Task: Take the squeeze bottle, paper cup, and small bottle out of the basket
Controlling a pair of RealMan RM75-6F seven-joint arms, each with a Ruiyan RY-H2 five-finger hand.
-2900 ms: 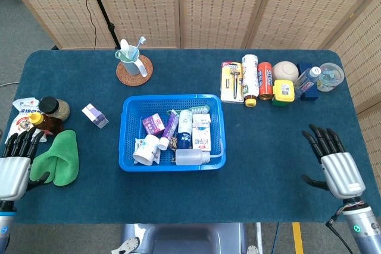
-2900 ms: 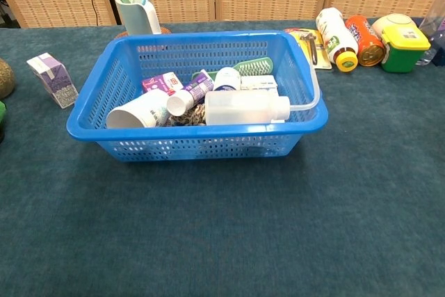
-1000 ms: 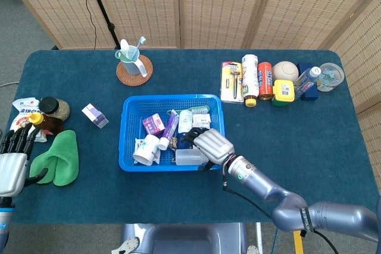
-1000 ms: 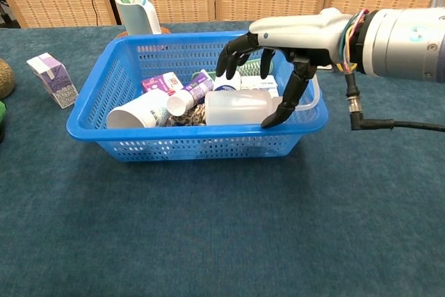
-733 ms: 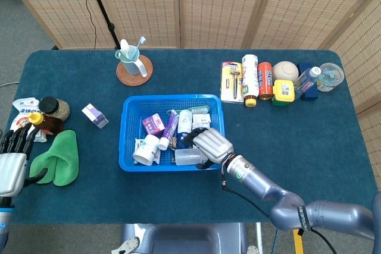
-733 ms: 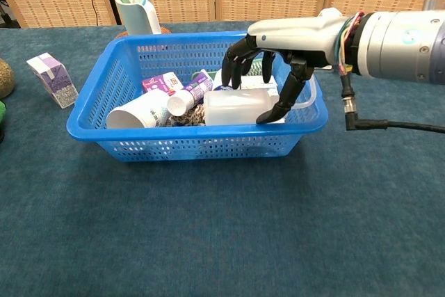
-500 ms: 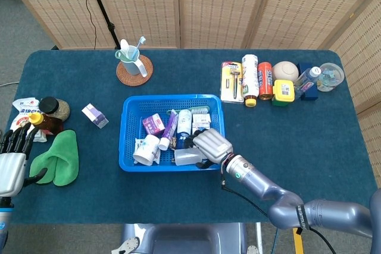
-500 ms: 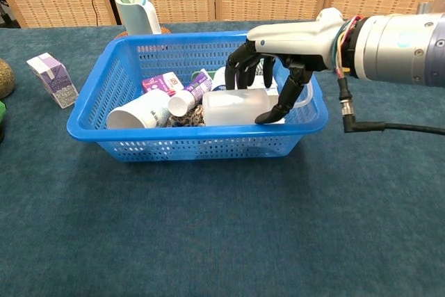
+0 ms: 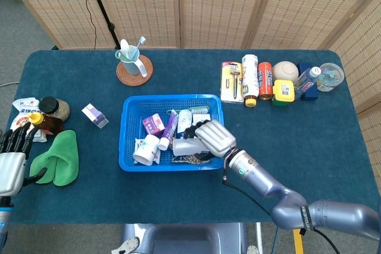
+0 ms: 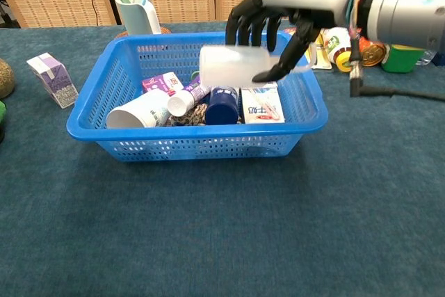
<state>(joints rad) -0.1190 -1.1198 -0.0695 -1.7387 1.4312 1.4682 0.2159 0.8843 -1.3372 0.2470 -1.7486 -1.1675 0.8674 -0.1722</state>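
My right hand grips the translucent squeeze bottle and holds it lying sideways in the air above the blue basket. In the chest view the squeeze bottle hangs over the basket's back half, with the right hand wrapped around its right end. The white paper cup lies on its side at the basket's front left. A small white-capped bottle leans beside it. My left hand rests open at the table's left edge, holding nothing.
A dark blue bottle, a flat white box and a purple carton also lie in the basket. Outside it are a green cloth, a purple box, a toothbrush mug and a row of containers.
My right hand closed on the squeeze bottle and lifted it up out of the basket, uncovering the dark blue bottle and white box beneath. The left hand stayed where it was.
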